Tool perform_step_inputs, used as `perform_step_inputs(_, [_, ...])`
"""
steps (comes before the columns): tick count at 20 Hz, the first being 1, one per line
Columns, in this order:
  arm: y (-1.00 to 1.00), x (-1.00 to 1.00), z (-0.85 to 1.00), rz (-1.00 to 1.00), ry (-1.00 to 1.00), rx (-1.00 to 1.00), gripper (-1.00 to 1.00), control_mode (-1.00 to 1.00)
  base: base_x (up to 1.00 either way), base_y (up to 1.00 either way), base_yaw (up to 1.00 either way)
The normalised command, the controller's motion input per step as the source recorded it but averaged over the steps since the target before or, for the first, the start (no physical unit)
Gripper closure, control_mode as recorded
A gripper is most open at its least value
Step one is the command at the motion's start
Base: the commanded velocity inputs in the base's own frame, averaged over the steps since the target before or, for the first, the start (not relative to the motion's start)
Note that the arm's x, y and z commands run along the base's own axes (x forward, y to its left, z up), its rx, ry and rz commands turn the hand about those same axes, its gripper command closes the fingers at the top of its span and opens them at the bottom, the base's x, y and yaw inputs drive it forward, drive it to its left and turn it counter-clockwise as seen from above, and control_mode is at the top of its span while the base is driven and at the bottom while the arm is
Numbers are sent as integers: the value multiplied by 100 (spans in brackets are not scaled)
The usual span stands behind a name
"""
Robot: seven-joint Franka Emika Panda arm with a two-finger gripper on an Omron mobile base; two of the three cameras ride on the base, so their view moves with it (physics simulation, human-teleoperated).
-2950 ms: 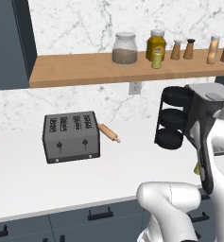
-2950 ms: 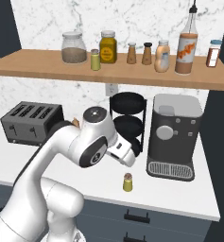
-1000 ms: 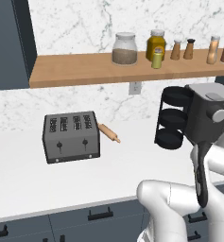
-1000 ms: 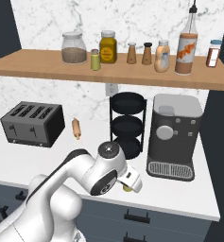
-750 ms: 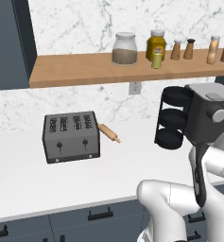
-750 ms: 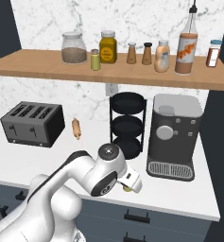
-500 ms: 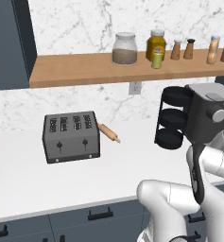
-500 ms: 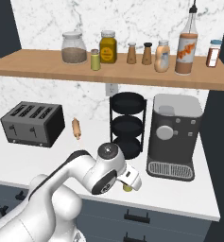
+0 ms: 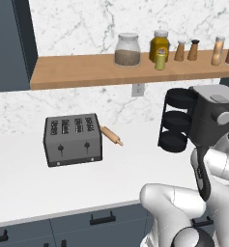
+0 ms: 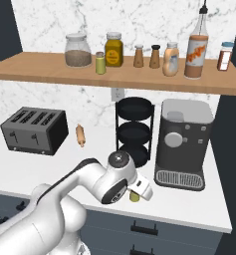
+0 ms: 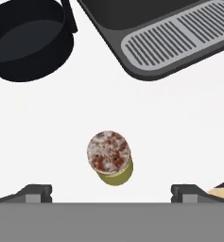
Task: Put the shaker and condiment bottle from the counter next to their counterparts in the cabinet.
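The claw (image 11: 111, 198) hangs spread wide over the shaker (image 11: 110, 163), which stands on the bench (image 11: 42, 132) between the 2 fingertips (image 11: 35, 193), not yet gripped. So neither transfer looks finished from here: the shaker is unlifted, though the condiment bottle (image 10: 170, 59) appears already up on the cabinet (image 10: 40, 67), far above the claw. Beyond the claw stand the black 3-tier rack (image 11: 26, 40), then the coffee machine (image 11: 179, 42), crowding the lift path.

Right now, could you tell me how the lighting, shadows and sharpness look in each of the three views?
Left base view: even, flat light, soft edges, no glare on the toaster. Right base view: a faint shadow under the shelf board, and the coffee machine looks slightly soft. Hand view: the shaker is sharp from above with almost no cast shadow on the white counter, between the open end effector tips.
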Motion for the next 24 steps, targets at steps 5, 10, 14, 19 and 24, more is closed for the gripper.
perform_step_inputs(5, [-17,0,-17,0,0,0,-100,-100,0,0,0])
perform_step_inputs(10, [-2,0,-4,0,0,0,-100,-100,0,0,0])
perform_step_inputs(14, [0,0,0,0,0,0,-100,-100,0,0,0])
perform_step_inputs(19, [0,0,0,0,0,0,-100,-100,0,0,0])
perform_step_inputs(24, [2,5,0,0,0,0,-100,-100,0,0,0])
